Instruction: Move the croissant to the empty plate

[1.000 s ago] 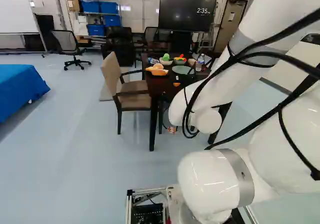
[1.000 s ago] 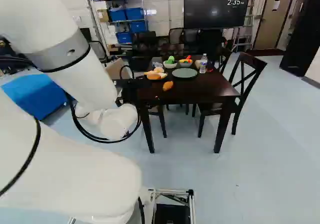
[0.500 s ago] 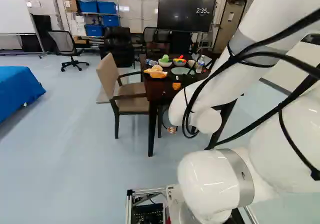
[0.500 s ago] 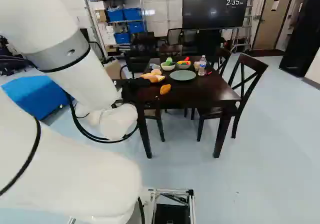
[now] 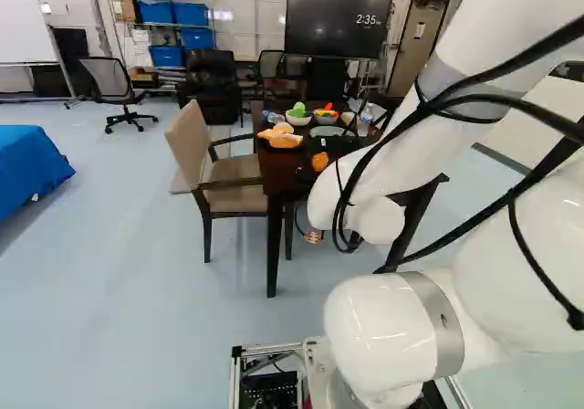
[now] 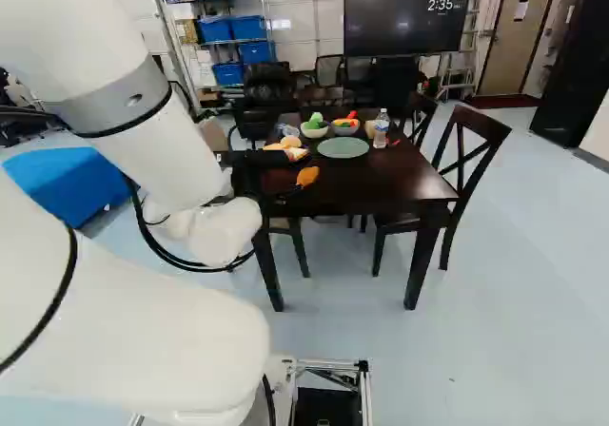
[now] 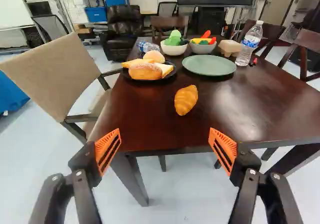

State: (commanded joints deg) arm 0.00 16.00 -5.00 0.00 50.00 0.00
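Two fingers wide apart, nothing between the pads: gripper [image 7: 165,132] open. Croissant [image 7: 186,100] lies ahead of me on the dark wooden table [image 7: 235,109], nearer than the empty green plate [image 7: 209,65]. Step in hand, my judgement: approach. I should clear the table's near edge, centre on the croissant, lower with one finger either side of its narrow width, then close gently, pads level.

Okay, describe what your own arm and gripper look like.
My arm is glossy white, with thick rounded segments, grey bands at joints and black cables strapped along it. The tool is black, with two jointed fingers carrying slotted orange pads.
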